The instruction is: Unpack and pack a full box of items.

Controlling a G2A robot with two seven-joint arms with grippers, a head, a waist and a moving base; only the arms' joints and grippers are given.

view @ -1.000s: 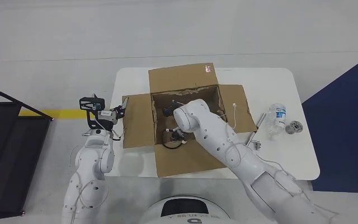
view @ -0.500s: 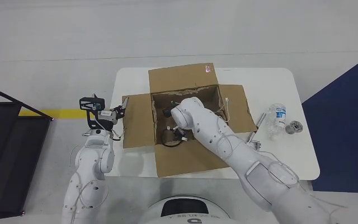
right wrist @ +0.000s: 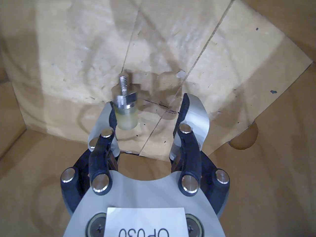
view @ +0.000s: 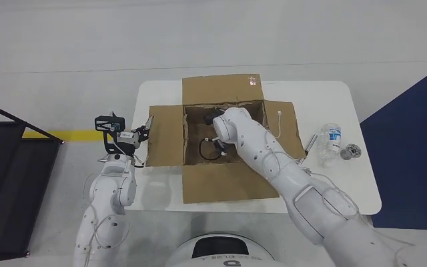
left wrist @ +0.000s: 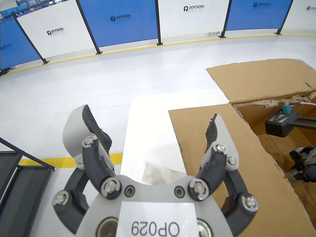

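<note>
An open cardboard box (view: 223, 88) sits mid-table with all flaps spread. My right gripper (view: 216, 141) is down inside it. In the right wrist view the right gripper (right wrist: 148, 109) stands open just above the box floor (right wrist: 74, 38). A small clear plastic cylinder with a metal nut and threaded stud (right wrist: 126, 109) stands upright close against one finger (right wrist: 109, 117); the other finger is well apart from it. My left gripper (view: 145, 127) (left wrist: 153, 127) hangs open and holds nothing, beyond the table's left edge next to the box's left flap (left wrist: 222, 134).
On the table right of the box lie a water bottle (view: 331, 141), a small metal part (view: 350, 153) and a thin metal rod (view: 308, 147). A white cable (view: 279, 127) lies on the right flap. A dark rack (view: 20, 180) stands on the floor at far left.
The right arm has swung toward the back right of the box interior, and the box has shifted slightly right and away. The left arm has not moved.
</note>
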